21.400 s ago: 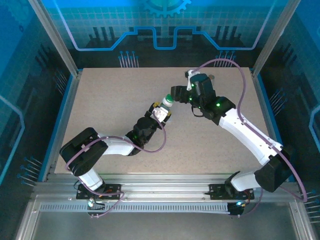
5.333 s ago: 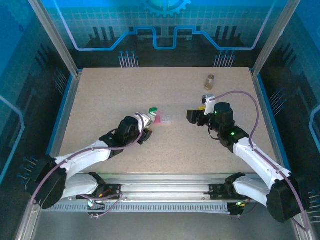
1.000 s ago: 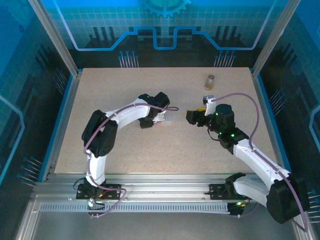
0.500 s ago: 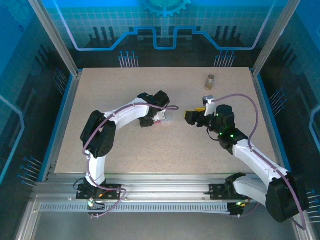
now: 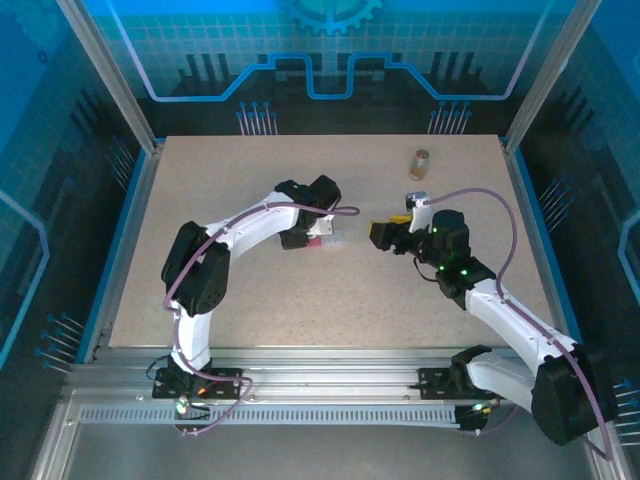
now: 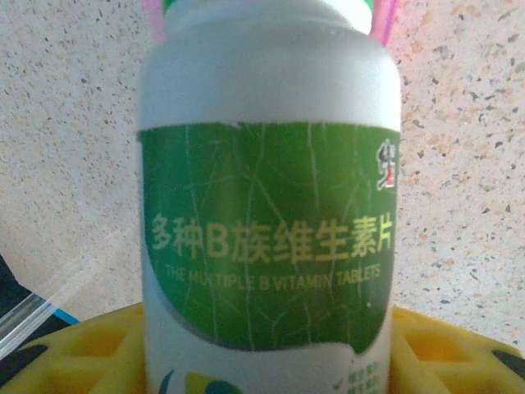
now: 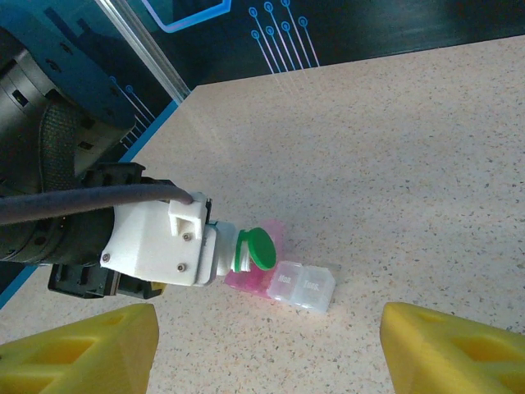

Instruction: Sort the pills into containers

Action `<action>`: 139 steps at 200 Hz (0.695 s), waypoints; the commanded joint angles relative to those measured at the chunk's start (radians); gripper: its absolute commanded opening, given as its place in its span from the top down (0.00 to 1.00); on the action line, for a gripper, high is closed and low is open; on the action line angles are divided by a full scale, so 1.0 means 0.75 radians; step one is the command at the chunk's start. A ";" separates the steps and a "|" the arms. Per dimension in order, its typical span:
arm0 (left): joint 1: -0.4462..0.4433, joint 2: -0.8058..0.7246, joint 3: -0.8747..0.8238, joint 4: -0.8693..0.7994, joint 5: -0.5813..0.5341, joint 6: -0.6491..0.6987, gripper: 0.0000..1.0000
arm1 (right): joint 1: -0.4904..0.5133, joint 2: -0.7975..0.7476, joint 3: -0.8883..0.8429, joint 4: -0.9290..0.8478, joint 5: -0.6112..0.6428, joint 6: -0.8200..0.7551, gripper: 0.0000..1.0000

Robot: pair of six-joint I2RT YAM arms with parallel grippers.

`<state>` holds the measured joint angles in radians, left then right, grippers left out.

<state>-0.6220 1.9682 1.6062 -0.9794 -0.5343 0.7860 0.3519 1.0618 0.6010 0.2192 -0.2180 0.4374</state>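
My left gripper (image 5: 308,236) is shut on a white bottle (image 6: 267,205) with a green label. It holds the bottle tipped on its side, mouth toward a small pill organizer (image 7: 302,286). The bottle's green flip cap (image 7: 261,249) hangs open over the organizer's pink compartment (image 7: 264,277). The clear compartments beside it read "Mon." and "Tues.". My right gripper (image 5: 378,236) stands open just right of the organizer, its yellow fingers (image 7: 86,353) wide apart with nothing between them. A brownish vial (image 5: 419,163) stands upright at the far right. The pills are hidden.
The speckled beige table (image 5: 230,290) is fenced by metal rails and blue side panels. The left arm's forearm (image 5: 250,222) arches over the table's middle left, and a purple cable loops above the right arm.
My right gripper has moved lower and toward the front of the table. The left gripper and bottle have moved lower and swung round over the pink compartment.
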 commanded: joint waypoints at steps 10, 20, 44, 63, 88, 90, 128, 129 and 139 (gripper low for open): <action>-0.018 -0.016 0.001 -0.052 -0.057 0.066 1.00 | -0.021 -0.006 -0.016 0.045 -0.002 0.008 0.27; -0.022 -0.005 -0.002 -0.048 -0.049 0.061 1.00 | -0.022 -0.007 -0.015 0.045 -0.004 0.007 0.27; -0.028 0.035 0.003 -0.046 -0.030 0.044 1.00 | -0.021 -0.010 -0.019 0.047 -0.006 0.008 0.27; -0.030 0.066 0.010 -0.050 -0.030 0.042 1.00 | -0.021 -0.017 -0.021 0.046 -0.002 0.005 0.27; -0.030 0.081 0.010 -0.051 -0.026 0.044 1.00 | -0.021 -0.019 -0.020 0.040 0.002 0.004 0.27; -0.030 0.082 0.010 -0.051 -0.023 0.043 1.00 | -0.021 -0.019 -0.020 0.039 0.002 0.006 0.27; -0.029 0.082 0.004 -0.054 -0.021 0.043 1.00 | -0.021 -0.023 -0.020 0.037 0.004 0.009 0.25; -0.028 0.082 0.005 -0.053 -0.021 0.045 1.00 | -0.021 -0.024 -0.020 0.037 0.004 0.009 0.25; -0.028 0.080 0.000 -0.054 -0.022 0.045 1.00 | -0.021 -0.027 -0.023 0.035 0.010 0.009 0.21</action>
<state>-0.6388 2.0182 1.6062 -0.9894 -0.5461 0.8116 0.3519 1.0607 0.6006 0.2192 -0.2180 0.4381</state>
